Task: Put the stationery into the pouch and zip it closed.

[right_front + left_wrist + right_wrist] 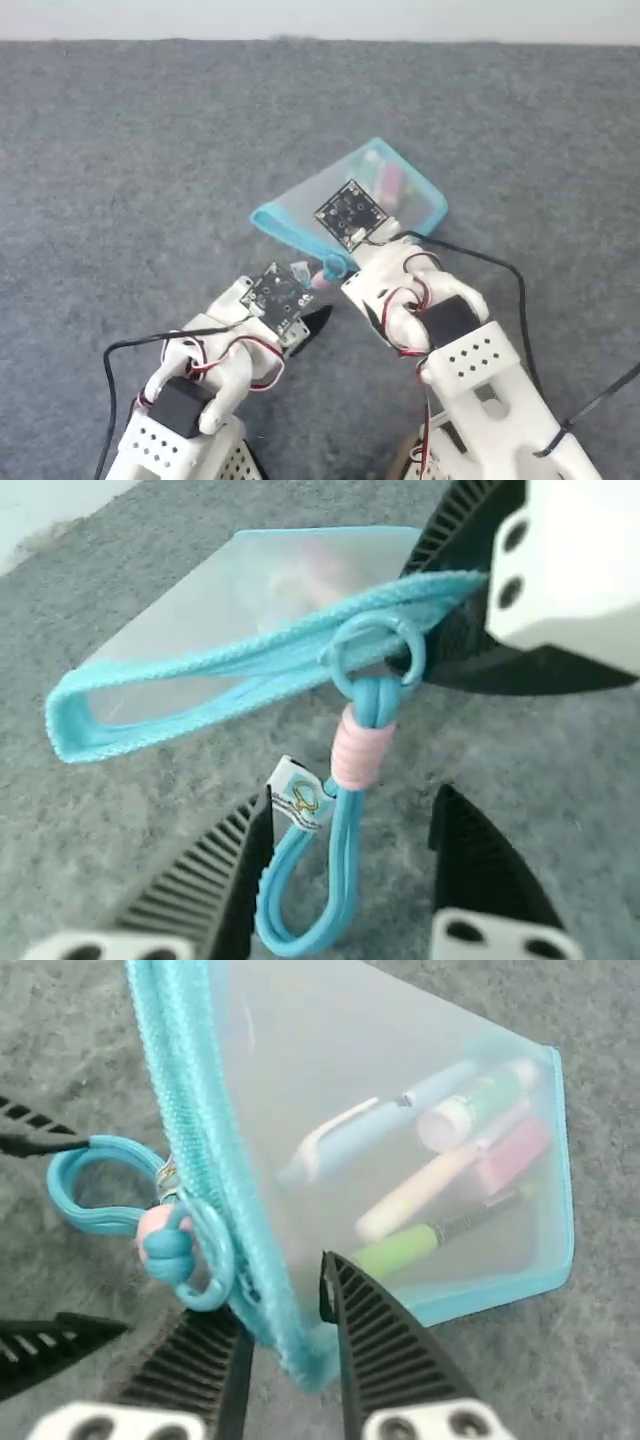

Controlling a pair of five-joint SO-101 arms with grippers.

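Note:
The translucent pouch (412, 200) with blue trim lies on the grey carpet, its zipper edge toward the arms. Inside are pens (360, 1125), a green pen (400, 1250) and a pink eraser (515, 1155). My right gripper (285, 1305) is shut on the pouch's zipper end, beside the slider ring (375, 645). From the ring hangs a blue cord loop (300, 900) with a pink bead (358, 755). My left gripper (352, 810) is open, its fingers on either side of that cord. The zipper band (200, 670) gapes apart along the mouth.
Grey carpet (150, 150) surrounds the pouch on all sides. The two arms stand close together at the near edge, the left arm (200, 400) and the right arm (470, 360), with black cables (500, 265) trailing beside them.

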